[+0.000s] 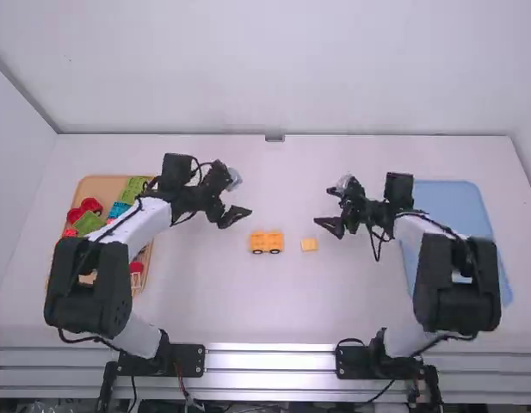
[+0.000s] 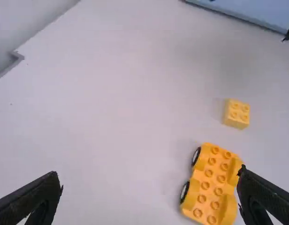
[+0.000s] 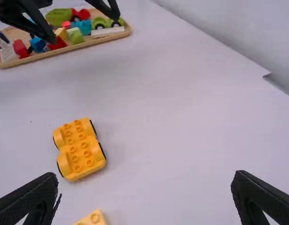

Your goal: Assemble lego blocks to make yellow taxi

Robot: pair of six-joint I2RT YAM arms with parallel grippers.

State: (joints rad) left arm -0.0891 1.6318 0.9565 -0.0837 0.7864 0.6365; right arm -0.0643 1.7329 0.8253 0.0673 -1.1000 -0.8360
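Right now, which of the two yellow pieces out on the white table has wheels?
The longer one, with dark wheels along its sides. The small square block, set apart from it, shows no wheels.

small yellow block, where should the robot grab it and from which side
Best pinch the small yellow block by two opposite side walls, coming straight down from above: it sits flat, studs up, and its sides are plain. I'd pick the walls that don't face the wheeled base, keeping fingers out of that gap. The right hand, open, looks well placed.
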